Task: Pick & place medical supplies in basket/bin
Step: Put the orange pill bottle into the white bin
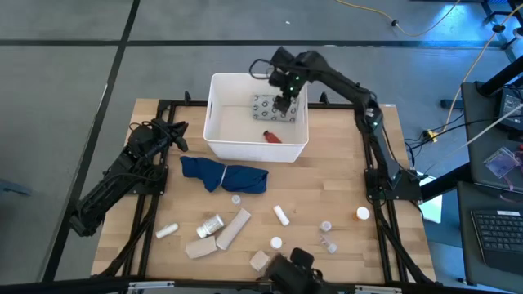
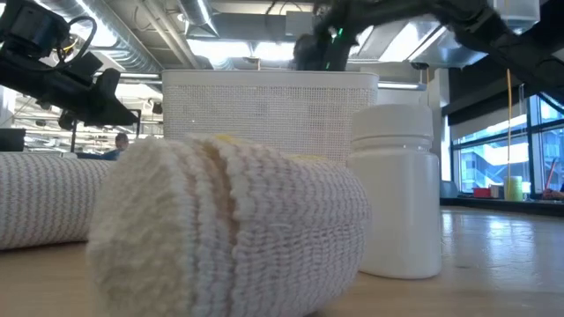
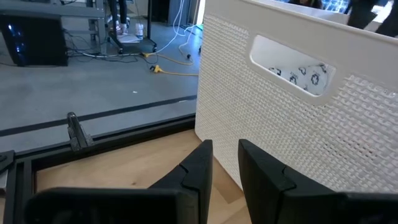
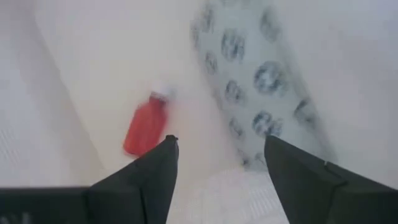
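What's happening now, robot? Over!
Right gripper over the white tub, fingers open, empty. Dotted packet and red bottle inside. Left gripper waiting beside tub. Nothing blocking.

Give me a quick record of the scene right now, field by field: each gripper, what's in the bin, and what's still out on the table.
right gripper: over the white bin, jaws open, nothing held
left gripper: waiting left of the bin, jaws a narrow gap apart, empty
in bin: grey dotted packet, red vial
on table: blue cloth, beige bandage rolls, white vials, orange-capped vial
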`<state>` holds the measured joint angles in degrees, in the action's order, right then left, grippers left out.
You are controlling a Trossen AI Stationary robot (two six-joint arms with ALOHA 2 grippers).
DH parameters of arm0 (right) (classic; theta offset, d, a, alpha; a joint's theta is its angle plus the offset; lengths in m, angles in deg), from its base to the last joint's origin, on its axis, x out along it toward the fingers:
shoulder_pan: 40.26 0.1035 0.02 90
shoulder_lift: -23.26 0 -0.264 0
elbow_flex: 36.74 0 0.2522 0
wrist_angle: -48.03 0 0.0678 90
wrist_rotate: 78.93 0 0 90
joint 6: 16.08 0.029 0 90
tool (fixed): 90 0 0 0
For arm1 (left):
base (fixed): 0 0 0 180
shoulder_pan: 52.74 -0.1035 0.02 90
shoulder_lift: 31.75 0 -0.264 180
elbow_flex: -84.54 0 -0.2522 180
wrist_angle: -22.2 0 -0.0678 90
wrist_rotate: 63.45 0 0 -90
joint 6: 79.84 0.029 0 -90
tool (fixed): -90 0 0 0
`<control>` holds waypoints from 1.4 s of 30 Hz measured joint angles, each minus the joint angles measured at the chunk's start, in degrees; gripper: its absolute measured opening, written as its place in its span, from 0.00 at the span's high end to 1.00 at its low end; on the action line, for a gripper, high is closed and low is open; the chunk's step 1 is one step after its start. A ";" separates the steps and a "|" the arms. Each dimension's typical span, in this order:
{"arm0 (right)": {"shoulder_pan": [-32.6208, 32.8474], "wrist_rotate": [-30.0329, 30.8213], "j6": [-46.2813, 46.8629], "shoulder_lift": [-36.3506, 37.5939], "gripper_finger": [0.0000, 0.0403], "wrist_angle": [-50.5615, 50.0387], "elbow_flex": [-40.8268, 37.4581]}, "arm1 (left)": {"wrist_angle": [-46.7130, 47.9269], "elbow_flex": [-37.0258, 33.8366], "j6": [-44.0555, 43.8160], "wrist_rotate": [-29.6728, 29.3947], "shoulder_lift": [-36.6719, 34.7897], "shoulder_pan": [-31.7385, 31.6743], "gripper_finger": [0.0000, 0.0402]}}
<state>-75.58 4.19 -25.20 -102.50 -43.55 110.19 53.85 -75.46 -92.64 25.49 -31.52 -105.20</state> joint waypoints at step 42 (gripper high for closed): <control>64.80 0.81 108.61 44.55 0.48 -10.21 -69.47 | -0.84 0.04 0.09 0.63 0.02 -0.02 0.82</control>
<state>-10.78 5.00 83.41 -57.95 -53.75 40.72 53.02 -75.42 -92.55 26.12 -31.50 -105.22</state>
